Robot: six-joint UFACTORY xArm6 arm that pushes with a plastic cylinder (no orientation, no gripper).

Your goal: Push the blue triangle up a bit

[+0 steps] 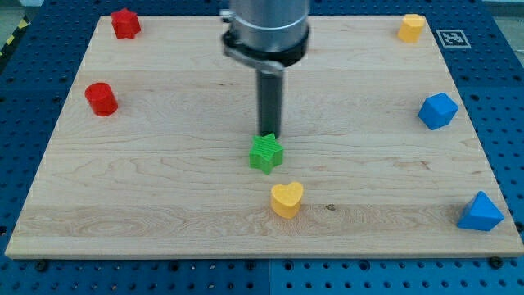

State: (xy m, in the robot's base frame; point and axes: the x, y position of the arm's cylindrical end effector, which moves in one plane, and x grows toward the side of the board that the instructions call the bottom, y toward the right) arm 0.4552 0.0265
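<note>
- blue triangle (480,213) sits at the frame's lower right; looks light, rigid, probably slides easily, so I'd push its bottom edge
- yellow heart (286,199) lower centre
- my tip (269,135) touches the green star's (266,153) top edge; no jaws, holds nothing

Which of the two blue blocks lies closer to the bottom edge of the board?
The blue triangle at the board's bottom right corner. The other blue block sits higher, midway up the right edge.
</note>
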